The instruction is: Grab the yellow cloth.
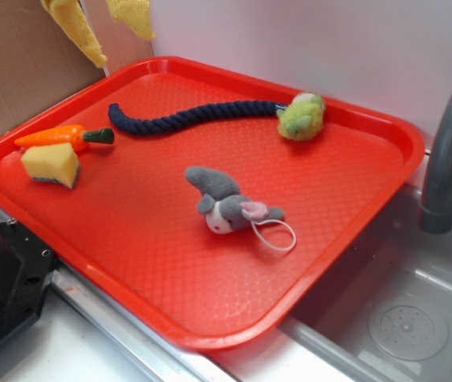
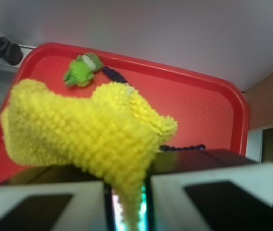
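Note:
The yellow cloth (image 2: 88,134) hangs from my gripper (image 2: 127,202), whose two fingers are shut on its narrow end. It dangles high above the red tray (image 2: 208,101). In the exterior view only the cloth's two lower tips (image 1: 79,28) show at the top left edge, above the tray's far left corner; the gripper itself is out of that frame.
On the red tray (image 1: 353,199) lie a yellow-green fuzzy ball (image 1: 301,117) with a navy rope (image 1: 186,118), a grey plush mouse (image 1: 226,203), a toy carrot (image 1: 63,137) and a pale yellow sponge (image 1: 51,165). A grey faucet (image 1: 449,151) and sink (image 1: 401,318) stand at the right.

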### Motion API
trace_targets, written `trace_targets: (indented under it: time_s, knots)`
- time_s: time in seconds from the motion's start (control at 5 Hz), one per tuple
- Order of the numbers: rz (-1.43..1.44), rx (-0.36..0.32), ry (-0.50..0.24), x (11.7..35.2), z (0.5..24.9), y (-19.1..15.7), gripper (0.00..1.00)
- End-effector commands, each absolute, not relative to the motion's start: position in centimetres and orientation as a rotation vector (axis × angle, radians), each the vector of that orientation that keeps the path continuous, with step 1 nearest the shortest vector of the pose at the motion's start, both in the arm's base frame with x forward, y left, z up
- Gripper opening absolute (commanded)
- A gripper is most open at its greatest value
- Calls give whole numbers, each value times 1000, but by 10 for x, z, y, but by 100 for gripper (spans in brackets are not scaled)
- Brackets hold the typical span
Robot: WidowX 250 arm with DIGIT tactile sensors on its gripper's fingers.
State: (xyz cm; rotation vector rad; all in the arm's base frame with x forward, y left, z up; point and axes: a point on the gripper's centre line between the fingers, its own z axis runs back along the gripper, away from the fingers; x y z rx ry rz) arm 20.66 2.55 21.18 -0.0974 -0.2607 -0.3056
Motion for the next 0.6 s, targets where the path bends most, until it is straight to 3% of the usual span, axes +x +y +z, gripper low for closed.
trace_targets:
  time_s: [0.0, 0.4]
  knots:
    - [-201, -149, -166, 226, 224, 14, 0]
    - [-169, -128, -160, 230, 218, 22, 0]
